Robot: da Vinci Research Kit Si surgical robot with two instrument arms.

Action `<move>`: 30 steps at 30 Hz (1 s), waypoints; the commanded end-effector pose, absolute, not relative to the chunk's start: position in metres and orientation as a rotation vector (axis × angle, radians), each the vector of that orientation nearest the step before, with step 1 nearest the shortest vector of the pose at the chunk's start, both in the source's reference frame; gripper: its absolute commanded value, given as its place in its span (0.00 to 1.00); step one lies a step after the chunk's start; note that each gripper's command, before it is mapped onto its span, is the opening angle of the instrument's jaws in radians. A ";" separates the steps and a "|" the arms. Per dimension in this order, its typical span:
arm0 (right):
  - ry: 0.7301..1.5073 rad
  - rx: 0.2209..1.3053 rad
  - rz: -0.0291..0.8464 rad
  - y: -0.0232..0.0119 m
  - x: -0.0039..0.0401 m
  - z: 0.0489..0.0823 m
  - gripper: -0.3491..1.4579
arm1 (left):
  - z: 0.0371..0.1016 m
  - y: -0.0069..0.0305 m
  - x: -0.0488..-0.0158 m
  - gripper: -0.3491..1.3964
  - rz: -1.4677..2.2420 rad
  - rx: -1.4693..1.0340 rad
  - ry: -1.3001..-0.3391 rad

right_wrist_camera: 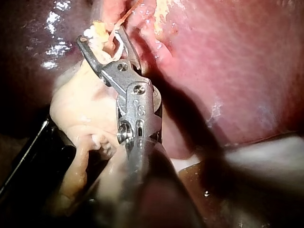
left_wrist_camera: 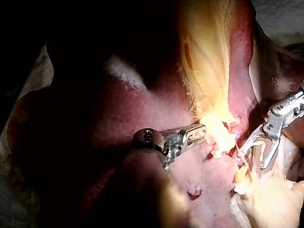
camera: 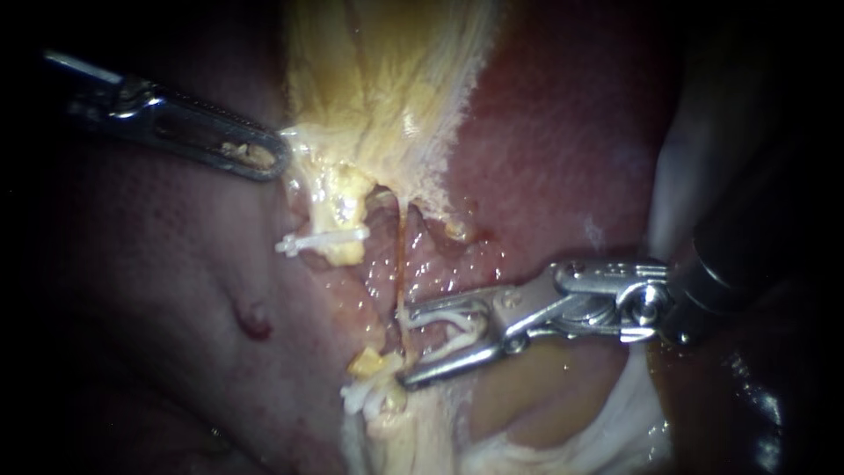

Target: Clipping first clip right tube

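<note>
- The liver is the biggest thing. It is red and wet and lies under and all around both instruments.
- The gallbladder is yellow. It sits ahead of the left instrument's tip and well beyond the right instrument's jaws.
- There are two instruments.
- The right instrument lies sideways. Its jaws stand wide apart like a V. They hold a white clip, which touches both jaws from the inside.
- The left instrument has its jaws pressed together. They pinch the edge of the gallbladder, and a yellow bit shows in the jaw's window.
- The right tube is one thin orange string. Its long way runs from the gallbladder straight to the right instrument. It crosses that instrument almost square, and its far end goes into the gap between the open jaws, near their tips and in front of the white clip.
- There are at least three clips. The second clip is a small white bar across a yellow stump. That stump is beside the right tube and near the left instrument's tip.
- One small dark red spot sits on the liver, between the two instruments.
</note>
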State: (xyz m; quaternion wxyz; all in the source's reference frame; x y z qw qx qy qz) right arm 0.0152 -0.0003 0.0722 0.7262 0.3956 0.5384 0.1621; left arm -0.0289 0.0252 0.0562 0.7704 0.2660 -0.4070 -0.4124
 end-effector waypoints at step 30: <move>1.260 0.993 0.357 -0.0009 0.0169 0.0730 0.47 | 0.0562 0.0252 -0.0289 0.00 -0.894 0.577 -0.883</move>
